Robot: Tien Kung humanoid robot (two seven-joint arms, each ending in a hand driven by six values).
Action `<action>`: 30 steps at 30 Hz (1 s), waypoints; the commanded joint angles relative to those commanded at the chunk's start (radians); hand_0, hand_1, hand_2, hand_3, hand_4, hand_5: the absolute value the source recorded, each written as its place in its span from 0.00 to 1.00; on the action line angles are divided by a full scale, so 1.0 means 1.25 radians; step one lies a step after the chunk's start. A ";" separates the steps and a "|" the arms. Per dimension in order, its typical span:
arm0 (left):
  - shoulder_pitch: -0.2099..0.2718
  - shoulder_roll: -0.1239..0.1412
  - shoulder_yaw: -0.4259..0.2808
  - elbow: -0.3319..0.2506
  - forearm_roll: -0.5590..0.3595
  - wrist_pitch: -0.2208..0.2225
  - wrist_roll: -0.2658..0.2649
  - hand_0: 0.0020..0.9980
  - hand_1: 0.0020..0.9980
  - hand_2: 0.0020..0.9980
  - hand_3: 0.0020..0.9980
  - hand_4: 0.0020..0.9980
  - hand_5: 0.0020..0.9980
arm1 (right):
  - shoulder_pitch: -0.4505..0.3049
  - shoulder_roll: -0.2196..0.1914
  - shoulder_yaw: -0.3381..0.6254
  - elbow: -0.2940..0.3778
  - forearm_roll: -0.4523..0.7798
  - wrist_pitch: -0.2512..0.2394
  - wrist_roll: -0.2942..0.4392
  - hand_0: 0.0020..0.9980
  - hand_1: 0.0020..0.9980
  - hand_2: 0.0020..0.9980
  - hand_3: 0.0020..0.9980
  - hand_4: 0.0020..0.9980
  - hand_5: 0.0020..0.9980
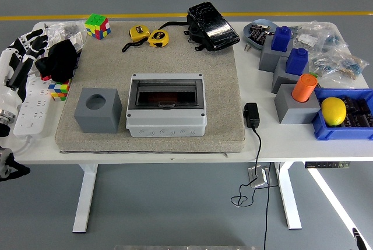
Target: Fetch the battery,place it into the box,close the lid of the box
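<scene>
Box: we see the grey box (166,105) at frame centre, dark lid down.
Battery: we cannot pick one out.
Left hand (26,49): far left, fingers loose, holding nothing.
Progress: lid-down fits either stage.

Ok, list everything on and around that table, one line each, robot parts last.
box: 1, grey, dark lid closed, mat centre
grey cube: 1, round hole on top, left of box
mat: 1, beige, table middle
puzzle cubes: 2, multicoloured, far left
tape measures: 2, yellow, far edge
black pouch: 1, far centre
power strip: 1, white, left edge
adapter: 1, black, right of mat
grey blocks: 3, two blue tops, one orange
blue bin: 1, holds yellow lemon
left hand: white and black, far left edge
</scene>
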 joint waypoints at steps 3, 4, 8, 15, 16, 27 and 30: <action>0.000 0.001 0.001 -0.001 0.000 0.001 0.000 0.84 0.83 0.82 0.81 1.00 0.74 | 0.000 0.000 -0.002 0.000 0.002 0.000 0.000 0.82 0.77 0.75 0.79 1.00 1.00; 0.000 0.001 0.001 0.000 -0.001 0.001 0.000 0.84 0.83 0.82 0.81 1.00 0.74 | 0.001 0.000 -0.002 0.000 0.002 0.000 0.000 0.82 0.77 0.75 0.79 1.00 1.00; -0.001 0.002 0.003 -0.001 -0.001 0.002 -0.001 0.84 0.83 0.82 0.81 1.00 0.74 | 0.001 0.000 -0.001 0.000 0.002 0.000 0.000 0.82 0.77 0.75 0.79 1.00 1.00; -0.002 0.002 0.004 -0.002 0.003 0.004 0.000 0.85 0.83 0.82 0.81 1.00 0.74 | 0.001 0.000 0.002 0.000 0.001 0.000 0.000 0.82 0.77 0.75 0.79 1.00 1.00; -0.002 0.002 0.004 -0.002 0.003 0.004 0.000 0.85 0.83 0.82 0.81 1.00 0.74 | 0.002 0.001 0.002 0.000 0.001 0.000 0.000 0.82 0.77 0.75 0.79 1.00 1.00; -0.004 0.003 0.003 -0.003 0.005 0.006 0.000 0.84 0.82 0.82 0.81 1.00 0.74 | 0.003 0.002 0.006 0.000 0.001 0.000 0.001 0.82 0.77 0.75 0.79 1.00 1.00; -0.004 0.002 0.003 -0.004 0.006 0.007 0.000 0.84 0.82 0.82 0.81 1.00 0.74 | 0.003 0.002 0.006 0.000 0.001 0.000 0.001 0.82 0.77 0.75 0.79 1.00 1.00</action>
